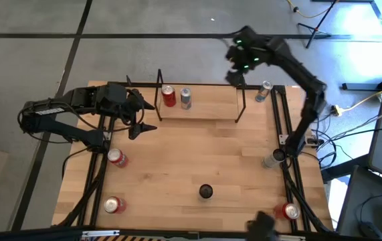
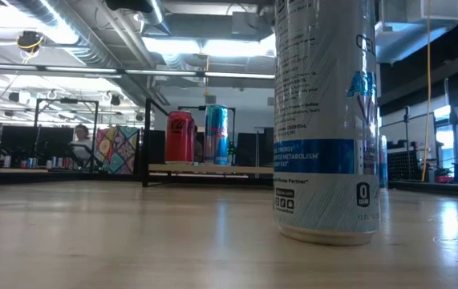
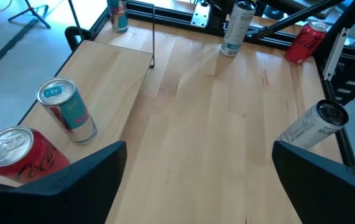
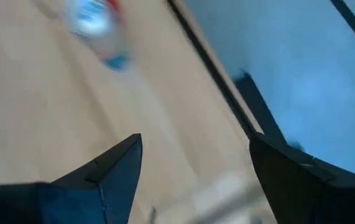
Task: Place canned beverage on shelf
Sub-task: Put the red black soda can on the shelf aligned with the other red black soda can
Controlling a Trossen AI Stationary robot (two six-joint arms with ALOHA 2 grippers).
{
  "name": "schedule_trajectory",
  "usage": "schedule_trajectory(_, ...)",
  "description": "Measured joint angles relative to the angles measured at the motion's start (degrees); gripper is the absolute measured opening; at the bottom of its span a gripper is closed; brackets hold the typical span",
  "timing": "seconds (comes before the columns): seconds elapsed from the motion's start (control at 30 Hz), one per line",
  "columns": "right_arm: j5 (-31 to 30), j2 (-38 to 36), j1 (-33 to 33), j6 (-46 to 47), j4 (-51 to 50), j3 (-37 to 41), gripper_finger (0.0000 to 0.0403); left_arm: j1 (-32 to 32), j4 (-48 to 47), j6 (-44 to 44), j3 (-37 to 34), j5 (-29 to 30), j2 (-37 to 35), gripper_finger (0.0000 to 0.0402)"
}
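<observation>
While my right pincer [image 1: 236, 79] hangs open and empty above the shelf [image 1: 197, 115], I judge I next must fetch another can [image 1: 264, 90].

Two cans stand on the black wire rack with the light wood floor [image 1: 197, 112]: one red can [image 1: 169, 97] and one silver-blue can [image 1: 186, 98]. Six more cans are around the table: three red, two silver, one dark-topped.

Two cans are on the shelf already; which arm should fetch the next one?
Probably left: the left gripper is open, high over the table, near the red can. The right gripper sits at the shelf's far end.
</observation>
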State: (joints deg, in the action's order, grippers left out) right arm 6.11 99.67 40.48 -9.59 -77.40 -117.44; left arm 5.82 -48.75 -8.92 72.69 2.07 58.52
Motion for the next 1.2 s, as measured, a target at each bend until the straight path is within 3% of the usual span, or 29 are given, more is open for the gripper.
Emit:
schedule_trajectory(0.2, -6.42, -11.15, 9.49, 4.27, -0.18, 13.29, 0.0285, 0.0, -0.02, 0.46, 0.0, 0.41, 0.01, 0.0391)
schedule_trajectory(0.4, -6.99, -16.92, 18.01, 12.08, -1.65, 22.49, 0.0285, 0.0, -0.02, 0.5, 0.0, 0.44, 0.01, 0.0391)
schedule_trajectory(0.87, -15.61, -15.08, 20.3, 12.76, 5.84, 32.92, 0.0285, 0.0, -0.02, 0.17, 0.02, 0.28, 0.0, 0.0391)
schedule_trajectory(1.2, -15.95, -11.6, 19.92, 10.8, 6.07, 35.18, 0.0285, 0.0, -0.02, 0.06, 0.02, 0.16, 0.0, 0.0391)
